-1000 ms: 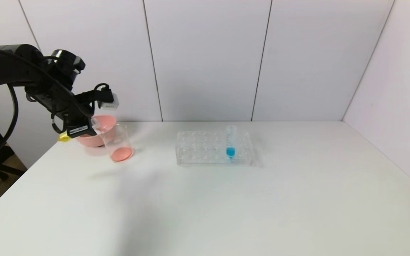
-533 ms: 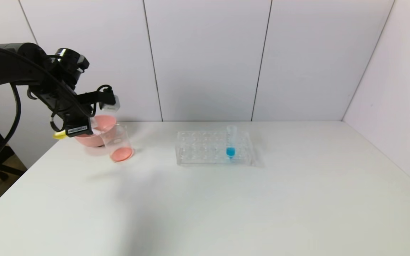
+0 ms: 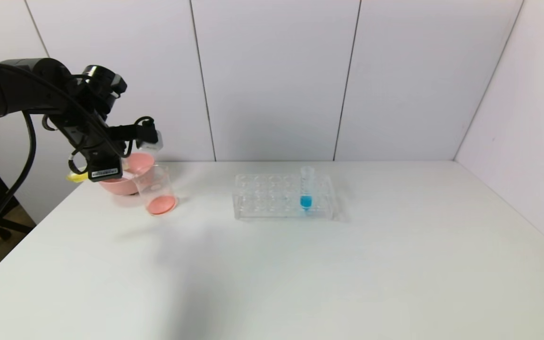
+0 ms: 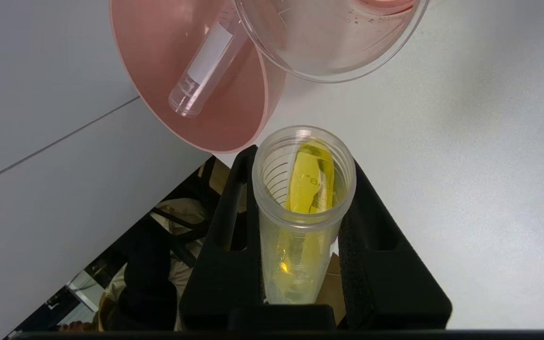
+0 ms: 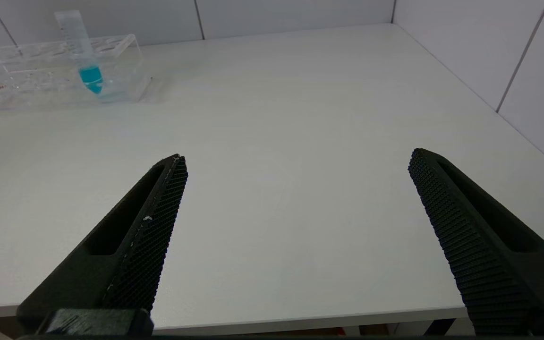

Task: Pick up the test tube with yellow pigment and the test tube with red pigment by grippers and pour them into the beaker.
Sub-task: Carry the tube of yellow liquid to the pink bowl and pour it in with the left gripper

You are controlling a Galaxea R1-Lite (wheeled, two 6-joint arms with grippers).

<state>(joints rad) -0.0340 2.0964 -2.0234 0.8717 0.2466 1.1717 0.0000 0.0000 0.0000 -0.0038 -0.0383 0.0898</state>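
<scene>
Since a second ago the left hand [image 3: 104, 171] has risen a little and shifted toward the beaker, carrying the slim clear test tube with yellow pigment [image 4: 304, 208] with it. Its two black fingers [image 4: 380, 264] are clamped on either side of the tube, which lies nearly level, its yellow tip [image 3: 76, 177] sticking out past the tabletop's left edge. In the left wrist view the tube's open mouth faces the beaker and bowl, and yellow liquid lies along its inside wall.

Just beyond that mouth stands the small clear glass beaker [image 3: 157, 190], upright on the white tabletop [image 3: 300, 264], with a shallow layer of red-orange liquid covering its bottom. Behind it, close by, sits the wider pink bowl [image 3: 128, 182]. An empty clear tube with a white label [image 4: 204, 66] lies slanted inside the bowl; it is probably the test tube with red pigment, though no red shows in it.

Well to the right, the clear rectangular tube rack [image 3: 283, 196] holds one upright tube with blue liquid [image 3: 306, 189] at its tip, in a hole near the rack's right end.

The right hand [image 5: 295, 184] hangs low over the near edge of the tabletop, its fingers spread wide apart and holding nothing.
</scene>
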